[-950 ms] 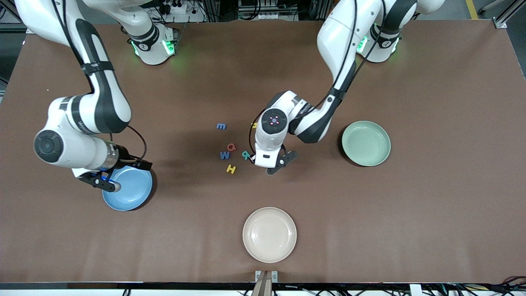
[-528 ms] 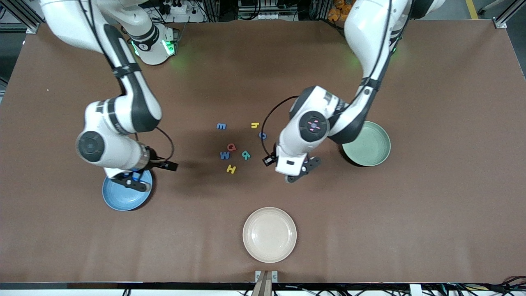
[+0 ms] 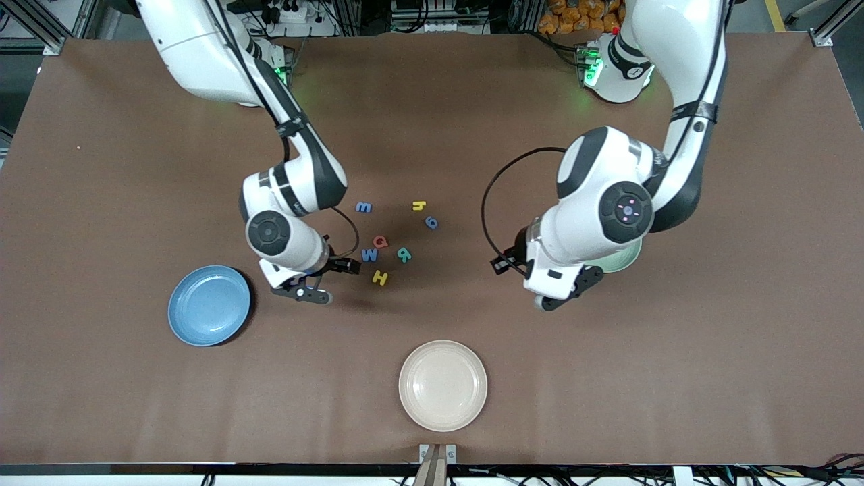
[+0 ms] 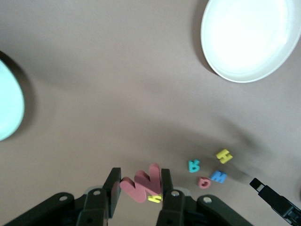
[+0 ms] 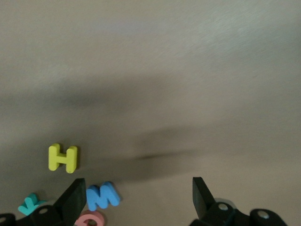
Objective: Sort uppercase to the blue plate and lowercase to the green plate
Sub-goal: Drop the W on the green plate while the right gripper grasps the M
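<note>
Since a second ago both arms have swung across the table: the left gripper (image 3: 560, 295) has left the cluster of letters and now hangs in the air beside the green plate (image 3: 624, 260), toward the front camera from it, while the right gripper (image 3: 302, 292) has come away from the blue plate (image 3: 208, 314) and now sits low over the bare table between that plate and the letters.

Clamped between the left gripper's fingers (image 4: 165, 188) is the red m/w (image 4: 141, 181), tilted, with its humps sticking out past the fingertips; a small yellow letter shows just under it in the left wrist view. Most of the green plate is hidden under the left arm's wrist.

With its fingers (image 5: 200, 195) spread wide and nothing between them, the right gripper is just beside the blue W (image 3: 369, 255), which lies close to one fingertip in the right wrist view. The yellow H (image 3: 380, 277) lies near it, a little nearer the front camera. The red Q (image 3: 381, 241) touches or nearly touches the W, and the teal R (image 3: 403, 254) lies just beside them toward the left arm's end.

Farther from the front camera lie the blue m (image 3: 364, 207), the yellow h (image 3: 419, 206) and the blue g (image 3: 431, 222). The blue plate holds no letters. A cream plate (image 3: 442, 385) sits nearest the front camera.
</note>
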You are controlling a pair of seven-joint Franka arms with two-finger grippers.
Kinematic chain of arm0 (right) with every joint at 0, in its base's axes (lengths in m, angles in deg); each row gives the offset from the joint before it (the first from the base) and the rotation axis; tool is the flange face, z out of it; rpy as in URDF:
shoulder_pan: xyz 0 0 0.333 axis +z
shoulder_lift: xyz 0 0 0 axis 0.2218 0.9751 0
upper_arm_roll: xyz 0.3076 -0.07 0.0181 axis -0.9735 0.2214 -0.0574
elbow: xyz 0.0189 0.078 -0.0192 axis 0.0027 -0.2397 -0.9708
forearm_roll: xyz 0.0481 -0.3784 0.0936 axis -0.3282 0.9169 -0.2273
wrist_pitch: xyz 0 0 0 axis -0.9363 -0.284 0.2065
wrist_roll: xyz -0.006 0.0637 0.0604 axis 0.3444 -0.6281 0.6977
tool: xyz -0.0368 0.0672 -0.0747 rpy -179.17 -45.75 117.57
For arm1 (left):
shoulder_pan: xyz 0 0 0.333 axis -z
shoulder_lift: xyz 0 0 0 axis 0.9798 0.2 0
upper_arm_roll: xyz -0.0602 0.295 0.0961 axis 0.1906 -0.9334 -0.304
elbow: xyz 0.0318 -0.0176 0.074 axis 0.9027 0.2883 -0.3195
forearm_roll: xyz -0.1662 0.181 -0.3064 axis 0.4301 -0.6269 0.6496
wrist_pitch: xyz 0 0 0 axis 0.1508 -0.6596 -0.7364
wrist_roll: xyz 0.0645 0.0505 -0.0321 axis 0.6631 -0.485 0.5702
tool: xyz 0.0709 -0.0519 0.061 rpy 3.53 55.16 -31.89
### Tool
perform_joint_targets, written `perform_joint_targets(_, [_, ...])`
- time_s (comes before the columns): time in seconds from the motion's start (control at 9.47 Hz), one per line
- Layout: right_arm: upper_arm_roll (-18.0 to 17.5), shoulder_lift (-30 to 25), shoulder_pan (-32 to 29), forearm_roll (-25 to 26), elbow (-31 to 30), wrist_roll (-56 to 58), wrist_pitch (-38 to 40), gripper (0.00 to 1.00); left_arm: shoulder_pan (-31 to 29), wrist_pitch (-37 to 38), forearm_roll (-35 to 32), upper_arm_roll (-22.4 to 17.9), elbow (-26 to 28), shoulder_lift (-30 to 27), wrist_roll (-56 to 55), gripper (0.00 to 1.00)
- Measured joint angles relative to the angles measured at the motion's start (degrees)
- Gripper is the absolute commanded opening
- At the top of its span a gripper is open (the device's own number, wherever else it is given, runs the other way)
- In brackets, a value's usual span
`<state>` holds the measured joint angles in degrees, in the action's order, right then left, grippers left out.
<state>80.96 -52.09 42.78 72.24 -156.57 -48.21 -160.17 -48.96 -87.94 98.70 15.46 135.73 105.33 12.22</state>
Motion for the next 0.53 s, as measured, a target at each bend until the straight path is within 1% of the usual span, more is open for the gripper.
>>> perform_joint_targets(0.32, [0.01, 2.52, 4.34, 0.00, -0.04, -4.43, -3.61, 1.00, -2.89, 5.15, -0.01, -2.63, 0.46, -1.60, 4.29, 0.13])
perform_joint_targets(0.42, [0.02, 2.98, 5.17, 0.00, -0.25, -4.88, -4.27, 1.00, -3.48, 6.67, -0.54, -3.41, 2.01, -1.66, 5.90, 0.12])
perform_joint_targets(0.53, [0.04, 3.25, 5.55, 0.00, -1.26, -5.05, -5.82, 1.00, -4.28, 6.90, -1.64, -3.89, 4.89, -1.55, 8.21, 0.10])
